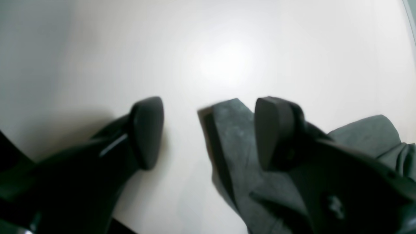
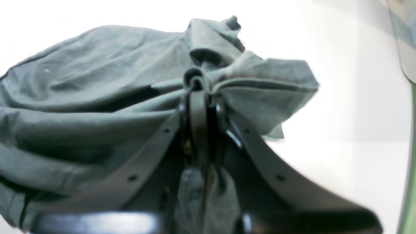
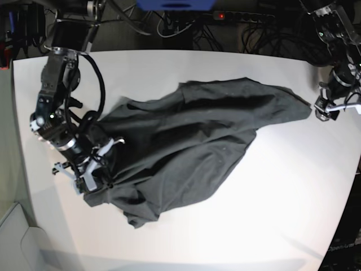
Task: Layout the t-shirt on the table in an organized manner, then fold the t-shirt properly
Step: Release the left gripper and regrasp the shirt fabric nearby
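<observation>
Base view, left to right: your right end effector (image 3: 97, 169) was raised at the worktop's (image 3: 271, 214) left side, clamped on a bunched fold of the t-shirt (image 3: 192, 141). From there the shirt spread in a rumpled diagonal across the middle of the worktop, its far tip reaching toward the right edge. Your left end effector (image 3: 326, 108) hung at that right edge, just beside the shirt's tip.

Right wrist view showed you the grip close up: both fingers (image 2: 198, 110) pressed together with cloth gathered in a knot above them and more cloth trailing down between the finger arms, while the rest of the shirt (image 2: 97, 97) billowed off to the left over the white worktop (image 2: 341, 97).

Left wrist view gave you the fingers (image 1: 148, 130) standing apart over bare worktop (image 1: 227, 48), nothing between them; a corner of the shirt (image 1: 230, 136) lay under the right-hand finger.
</observation>
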{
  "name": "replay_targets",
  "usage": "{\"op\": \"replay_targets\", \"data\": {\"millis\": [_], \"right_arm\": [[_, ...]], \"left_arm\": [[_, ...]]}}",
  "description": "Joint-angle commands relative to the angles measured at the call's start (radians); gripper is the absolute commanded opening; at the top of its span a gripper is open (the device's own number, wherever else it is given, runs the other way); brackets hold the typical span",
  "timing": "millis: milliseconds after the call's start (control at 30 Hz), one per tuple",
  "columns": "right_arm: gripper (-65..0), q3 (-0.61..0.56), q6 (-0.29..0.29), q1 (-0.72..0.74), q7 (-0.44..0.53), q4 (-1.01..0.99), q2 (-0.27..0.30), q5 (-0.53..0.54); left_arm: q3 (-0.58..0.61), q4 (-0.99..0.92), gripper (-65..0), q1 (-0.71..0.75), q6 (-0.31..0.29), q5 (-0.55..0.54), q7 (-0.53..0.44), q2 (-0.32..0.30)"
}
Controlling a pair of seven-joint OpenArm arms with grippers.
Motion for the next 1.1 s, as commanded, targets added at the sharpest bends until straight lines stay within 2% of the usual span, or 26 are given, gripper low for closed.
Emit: {"op": "replay_targets", "data": {"millis": [0,133,233,367,467,567,667,833,1067], "right_arm": [[-65.0,0.002,0.02,0.011,0.023,0.017,0.003,0.014],[-65.0,-0.001,0.024,-0.006,0.023,0.004,-0.015,0.014],[-65.0,-0.004,0.024,-0.02,0.023,0.001,-0.026,0.014],[-65.0,-0.005,0.024,-0.022,0.023,-0.002,-0.043,0.011],[-65.0,-0.005,0.024,-0.023,0.008,-0.003,-0.044,0.011],[-65.0,-0.005,0.024,-0.019,-0.033,0.003,-0.044,0.011],[-65.0,-0.005,0.024,-0.016,-0.043,0.004,-0.044,0.011],[-65.0,-0.005,0.024,-0.019,-0.043,0.004,-0.043,0.011],[-65.0,-0.005,0.024,-0.017,-0.043,0.004,-0.041,0.011]], "left_arm": [[-0.004,0.023,-21.9,-0.013,-0.004,-0.03,-0.016,-0.014],[0.003,0.023,-21.9,-0.067,-0.004,-0.166,-0.016,-0.018],[0.059,0.023,-22.0,-0.126,-0.004,-0.209,-0.014,-0.015],[0.229,0.018,-23.7,-0.2,-0.004,-0.206,-0.016,-0.014],[0.339,-0.023,-31.7,-0.265,-0.001,-0.199,-0.016,0.002],[0.376,-0.112,-36.3,-0.318,0.004,-0.147,-0.017,0.014],[0.376,-0.194,-34.1,-0.363,0.004,-0.056,-0.016,0.059],[0.396,-0.232,-29.8,-0.389,0.001,0.048,-0.01,0.089],[0.537,-0.231,-15.2,-0.403,0.005,0.142,-0.006,0.088]]}}
